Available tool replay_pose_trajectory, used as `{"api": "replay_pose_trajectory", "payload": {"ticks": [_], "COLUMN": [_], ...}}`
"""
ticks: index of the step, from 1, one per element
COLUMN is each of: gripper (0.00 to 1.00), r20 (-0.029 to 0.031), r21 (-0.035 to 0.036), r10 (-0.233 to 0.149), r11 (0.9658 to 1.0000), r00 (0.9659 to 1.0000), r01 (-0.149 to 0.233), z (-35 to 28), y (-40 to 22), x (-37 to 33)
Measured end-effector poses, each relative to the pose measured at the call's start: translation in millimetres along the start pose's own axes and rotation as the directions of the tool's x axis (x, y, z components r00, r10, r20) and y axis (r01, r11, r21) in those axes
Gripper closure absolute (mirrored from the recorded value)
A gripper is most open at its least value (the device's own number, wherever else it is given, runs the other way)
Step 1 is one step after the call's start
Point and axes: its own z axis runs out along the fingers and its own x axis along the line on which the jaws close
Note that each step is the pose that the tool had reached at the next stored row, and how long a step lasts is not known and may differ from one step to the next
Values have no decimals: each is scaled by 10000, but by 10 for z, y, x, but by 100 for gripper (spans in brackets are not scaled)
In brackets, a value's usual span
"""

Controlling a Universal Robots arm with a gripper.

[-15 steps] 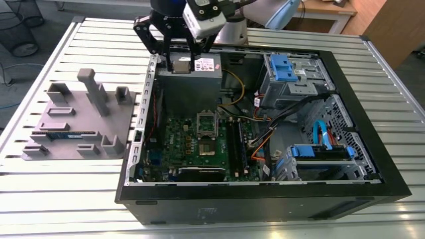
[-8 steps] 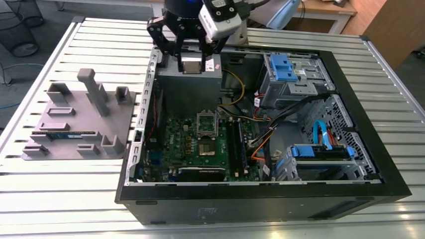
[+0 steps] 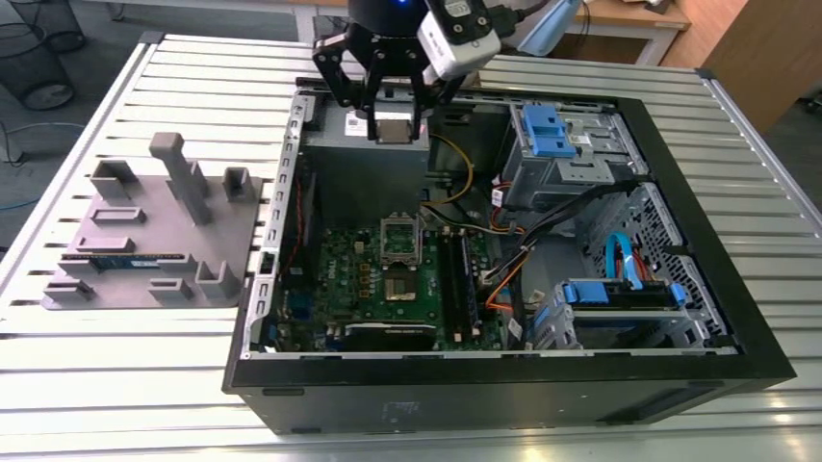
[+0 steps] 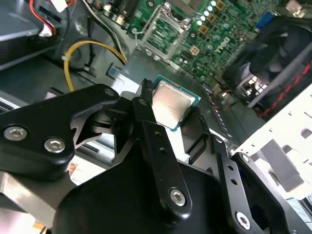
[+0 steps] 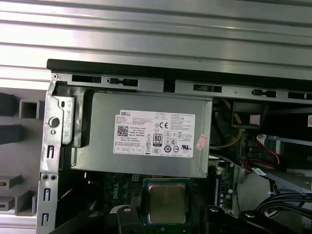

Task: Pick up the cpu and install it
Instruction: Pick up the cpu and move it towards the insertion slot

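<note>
My gripper [image 3: 395, 130] hangs over the back of the open computer case [image 3: 719, 289], above the grey power-supply box [image 5: 97, 136]. Its black fingers [image 4: 146, 105] are shut on the cpu [image 4: 170, 105], a small square chip with a shiny silver top and a green rim. In both wrist views the chip sits level between the two fingers [image 5: 127, 214], well above the board; in the first wrist view the cpu [image 5: 167, 202] is below the power supply's label. The open metal-framed socket [image 3: 400, 236] lies on the green motherboard [image 3: 346, 269], and the second wrist view has the socket [image 4: 163, 29] beyond the chip.
A grey tray [image 3: 154, 207] with upright blocks and a blue-green memory stick [image 3: 129, 260] lies at the exterior view's left of the case. Blue drive cages [image 3: 552, 130] and bundled cables [image 3: 514, 260] crowd the case's other side. A yellow cable [image 4: 92, 45] loops near the socket.
</note>
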Motion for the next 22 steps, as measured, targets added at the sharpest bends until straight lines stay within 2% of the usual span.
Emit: {"api": "replay_pose_trajectory", "payload": {"ticks": [2, 12, 16, 22], "gripper": [53, 53, 53, 53], "r20": [0, -1, 0, -1], "r21": [1, 1, 0, 1], "r10": [0, -1, 1, 1], "r11": [10000, 10000, 10000, 10000], "r00": [10000, 10000, 10000, 10000], "r01": [0, 1, -1, -1], "z": [0, 0, 1, 1], "y": [-1, -11, -51, -148], "x": [-24, -29, -27, -22]}}
